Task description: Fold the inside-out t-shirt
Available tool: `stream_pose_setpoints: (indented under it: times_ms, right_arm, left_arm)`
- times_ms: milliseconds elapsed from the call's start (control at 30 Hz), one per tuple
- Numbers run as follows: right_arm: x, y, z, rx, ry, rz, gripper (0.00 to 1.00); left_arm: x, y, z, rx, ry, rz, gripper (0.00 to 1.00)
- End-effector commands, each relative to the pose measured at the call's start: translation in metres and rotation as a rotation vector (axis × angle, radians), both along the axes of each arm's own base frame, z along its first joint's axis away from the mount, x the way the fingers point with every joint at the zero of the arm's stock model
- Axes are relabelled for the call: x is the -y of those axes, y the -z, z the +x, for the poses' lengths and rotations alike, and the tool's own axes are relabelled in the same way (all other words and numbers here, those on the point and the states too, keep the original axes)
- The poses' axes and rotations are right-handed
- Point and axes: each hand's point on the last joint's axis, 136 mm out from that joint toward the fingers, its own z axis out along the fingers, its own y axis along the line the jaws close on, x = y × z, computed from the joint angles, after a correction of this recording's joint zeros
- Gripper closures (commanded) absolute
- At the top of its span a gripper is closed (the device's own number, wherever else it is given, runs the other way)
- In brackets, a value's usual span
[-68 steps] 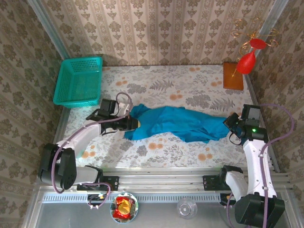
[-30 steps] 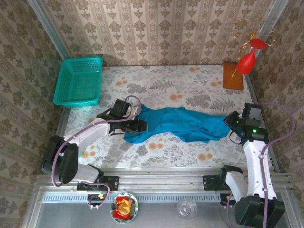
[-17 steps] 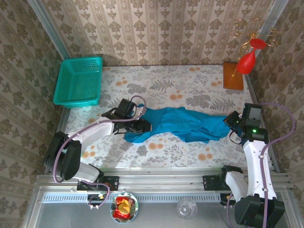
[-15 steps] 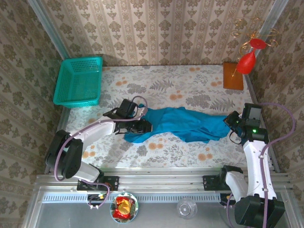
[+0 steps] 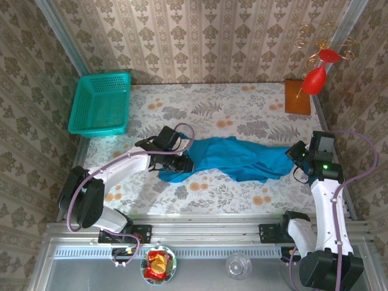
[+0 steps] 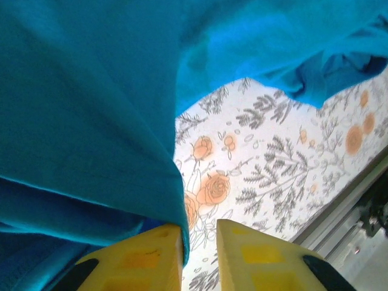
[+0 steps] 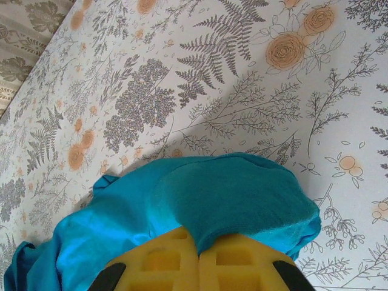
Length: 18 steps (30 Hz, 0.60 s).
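Two arm bases: bolted to the rail (image 5: 206, 231) at the near edge, one on each side, both arms reaching out over the table (image 5: 206, 109).
Right gripper (image 5: 296, 159): fingers pressed together on the right end of the t-shirt (image 5: 236, 156). In the wrist view the cloth bulges over the tips. It sits close to the table's right edge.
Left gripper (image 5: 185, 162): at the shirt's left end, jaws a narrow slit apart. The hem drapes over one finger and dips into the slit, and the table pattern shows through the gap. As far as I can tell, the cloth is not pinched.
Shirt position: mid-table, a long crumpled band running left to right between the two grippers. The left part is raised off the surface, with bare table under it in the left wrist view.
Progress: early, by my reading. No flat panel and no neat fold shows. Whether it is turned right side out cannot be told. Spreading it flat and every fold remain.
Near room: a strip of bare table lies between shirt and rail.
Far room: a wider bare stretch lies behind the shirt.
Far corners: basket (image 5: 100, 103) at the left and wooden block (image 5: 297, 97) at the right, both well apart from the cloth.
Edges: walls close in on both sides, so sideways stretching looks tighter on the right.
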Motion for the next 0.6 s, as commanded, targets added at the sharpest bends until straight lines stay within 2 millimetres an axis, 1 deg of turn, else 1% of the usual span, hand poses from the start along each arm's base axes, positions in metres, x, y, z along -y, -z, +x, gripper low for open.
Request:
stream_pose_setpoints:
  times_ms: [0,133,233,367,567]
  right_arm:
    - [-0.001,-0.014,0.002,0.029,-0.014,-0.002,1.0]
    - [-0.001,-0.018,0.001,0.035,-0.014,-0.004,1.0]
    - [-0.001,-0.02,0.001,0.038,-0.014,-0.007,1.0]
    - [-0.001,-0.023,0.002,0.043,-0.015,-0.011,1.0]
    - [-0.001,-0.024,0.002,0.045,-0.017,-0.01,1.0]
  left_arm:
    - [-0.001,0.0,-0.007,0.033,0.078,0.068,0.81]
    - [-0.004,0.001,0.0,0.064,0.069,0.118,0.81]
    - [-0.007,0.001,0.005,0.084,0.059,0.142,0.79]
    - [-0.005,0.003,0.007,0.084,0.062,0.146,0.78]
    - [0.0,0.008,0.008,0.075,0.069,0.139,0.8]
